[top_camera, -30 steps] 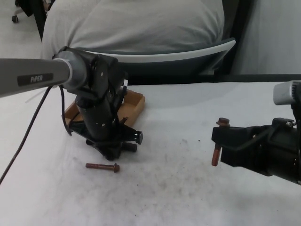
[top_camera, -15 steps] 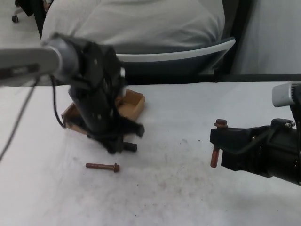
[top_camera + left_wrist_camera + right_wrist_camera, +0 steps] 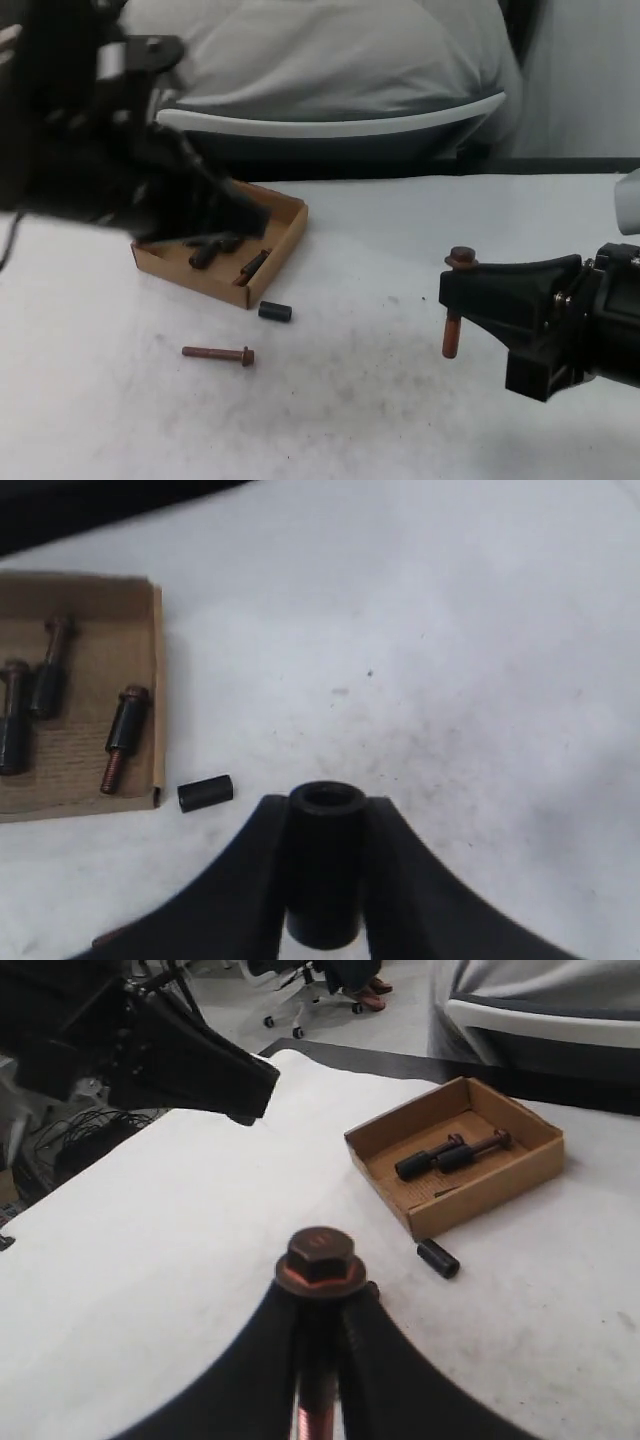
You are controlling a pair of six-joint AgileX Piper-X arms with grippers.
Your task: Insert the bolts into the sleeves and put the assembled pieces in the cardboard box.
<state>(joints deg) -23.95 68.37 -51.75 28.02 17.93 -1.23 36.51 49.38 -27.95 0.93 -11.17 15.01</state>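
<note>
My left gripper [image 3: 325, 820] is shut on a black sleeve [image 3: 324, 870], held upright with its bore showing, above the white bench. In the high view this gripper [image 3: 238, 214] hangs blurred over the cardboard box [image 3: 287, 228]. My right gripper [image 3: 320, 1310] is shut on a copper bolt [image 3: 318, 1260], head up, shank pointing down [image 3: 452, 335]. Another black sleeve [image 3: 275, 312] lies just outside the box, and a second bolt [image 3: 218, 353] lies flat nearer the front. Assembled pieces [image 3: 125, 735] rest inside the box [image 3: 90, 770].
The box [image 3: 480, 1200] stands at the bench's back left. The loose sleeve [image 3: 438, 1258] lies by its corner. A chair with a white rim [image 3: 330, 125] stands behind the bench. Bare white bench [image 3: 360, 400] spreads between the two arms.
The left arm has risen off the bench and swung up and to the left, carrying a sleeve and uncovering the box. The right gripper with its bolt has edged slightly left.
</note>
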